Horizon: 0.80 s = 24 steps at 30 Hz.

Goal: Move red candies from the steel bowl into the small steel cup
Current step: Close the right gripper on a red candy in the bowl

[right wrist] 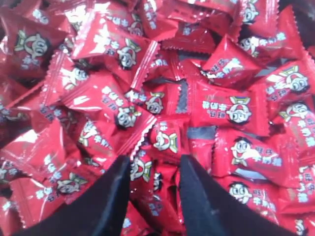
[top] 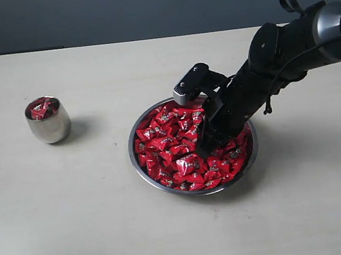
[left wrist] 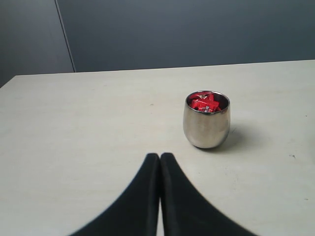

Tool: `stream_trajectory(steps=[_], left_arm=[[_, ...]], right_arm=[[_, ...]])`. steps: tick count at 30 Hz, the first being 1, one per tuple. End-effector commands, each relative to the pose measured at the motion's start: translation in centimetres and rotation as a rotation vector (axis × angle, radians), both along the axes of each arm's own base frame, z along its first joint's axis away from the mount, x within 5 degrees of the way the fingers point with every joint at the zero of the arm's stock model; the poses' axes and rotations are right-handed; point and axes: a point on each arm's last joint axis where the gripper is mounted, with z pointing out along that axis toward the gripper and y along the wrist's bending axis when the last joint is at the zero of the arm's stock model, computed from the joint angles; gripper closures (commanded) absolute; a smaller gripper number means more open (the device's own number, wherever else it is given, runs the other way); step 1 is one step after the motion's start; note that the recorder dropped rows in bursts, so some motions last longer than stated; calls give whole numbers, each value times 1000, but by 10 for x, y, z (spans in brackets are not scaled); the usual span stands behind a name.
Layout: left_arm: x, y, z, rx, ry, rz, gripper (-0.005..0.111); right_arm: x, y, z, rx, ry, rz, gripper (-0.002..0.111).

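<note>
Right hand (right wrist: 156, 161) down in the steel bowl (top: 133, 161), fingers apart. Red candies (right wrist: 118, 54) look light and slippery, so pinch the plump middle.

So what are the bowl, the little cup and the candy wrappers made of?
The bowl looks like polished metal, likely steel: its rim is thin, grey and shiny. The little cup seems the same, since its side mirrors the table. The candy wrappers look like glossy plastic or foil film: they crinkle, glint and have zigzag edges.

Lab-like test bench: bare beige tabletop (top: 78, 240), plain grey wall (top: 142, 5).
</note>
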Motion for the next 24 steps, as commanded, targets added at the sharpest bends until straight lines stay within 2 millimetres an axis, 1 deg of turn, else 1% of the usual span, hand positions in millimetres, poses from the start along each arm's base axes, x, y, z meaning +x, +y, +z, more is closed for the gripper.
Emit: stream_trajectory(steps=[1, 3, 10, 12, 14, 15, 24], left_arm=[[0, 0, -1, -4, -3, 1, 106], [0, 0, -1, -4, -3, 1, 106], [0, 0, -1, -4, -3, 1, 106], [0, 0, -1, -4, -3, 1, 106], [0, 0, -1, -4, -3, 1, 106], [0, 0, -1, -4, -3, 1, 106], [0, 0, -1, -4, -3, 1, 106]], right_arm=[[2, 0, 1, 6, -25, -10, 64], [5, 1, 2, 10, -52, -24, 64], [7, 2, 3, 39, -55, -69, 64], [7, 3, 3, 45, -59, -80, 70], [6, 5, 1, 41, -52, -74, 80], [6, 5, 0, 40, -50, -72, 83], [4, 8, 0, 42, -51, -65, 82]])
